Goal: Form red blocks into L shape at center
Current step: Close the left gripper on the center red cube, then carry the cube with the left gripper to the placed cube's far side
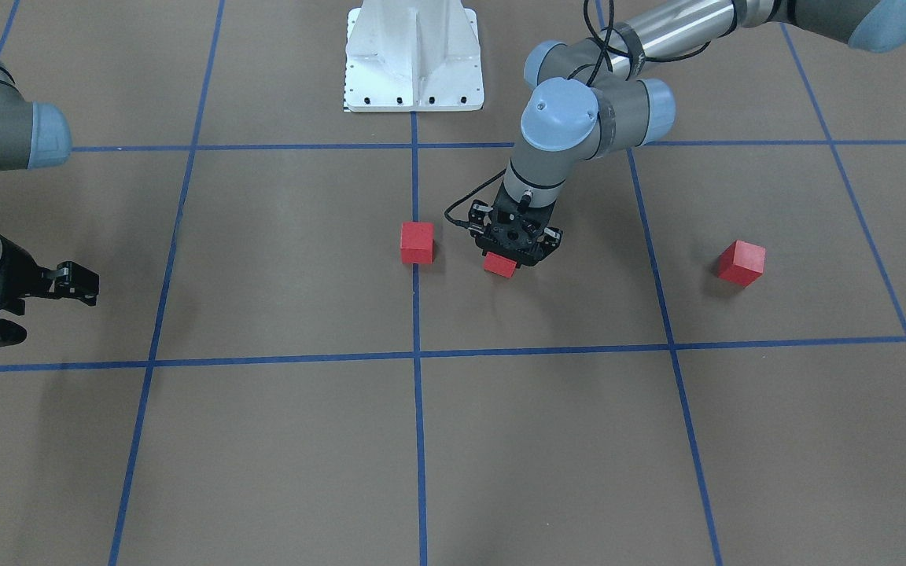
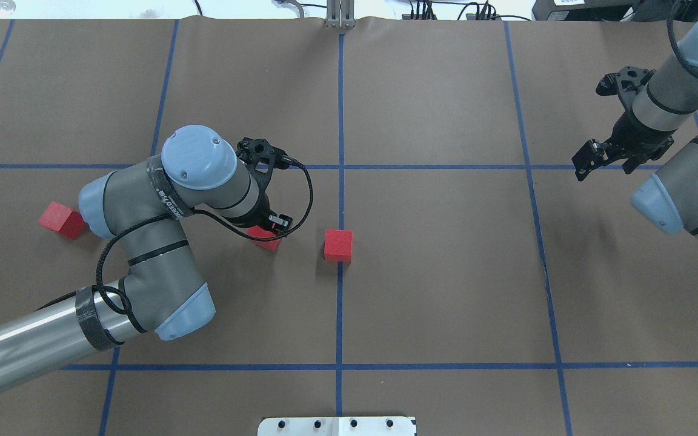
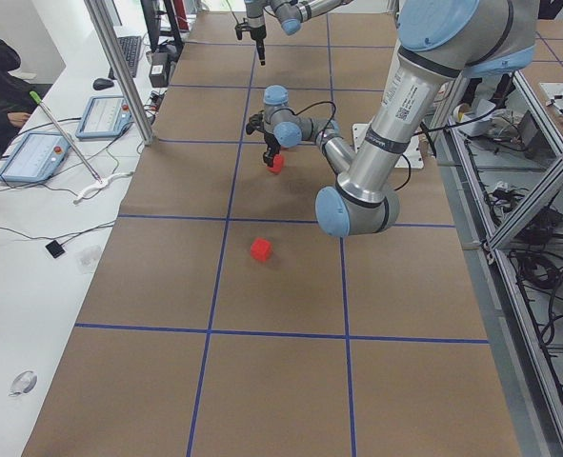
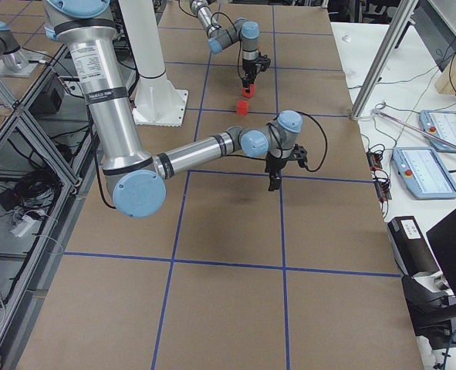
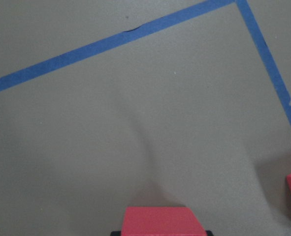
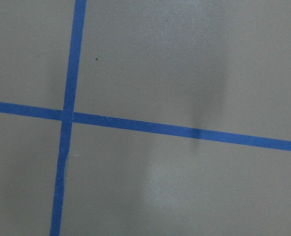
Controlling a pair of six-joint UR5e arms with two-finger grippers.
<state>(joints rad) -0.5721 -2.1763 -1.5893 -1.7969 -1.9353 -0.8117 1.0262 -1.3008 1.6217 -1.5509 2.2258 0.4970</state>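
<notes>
Left pincer (image 1: 506, 256) is held closed on one red block (image 1: 499, 266), and the centre red block (image 1: 417, 242) is located near it, toward the robot's right, nearer this arm.

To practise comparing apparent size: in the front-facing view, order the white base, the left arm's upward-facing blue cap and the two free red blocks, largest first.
1. white base
2. upward-facing blue cap
3. red block on the centre line and outlying red block: alike, not ranked.
</notes>
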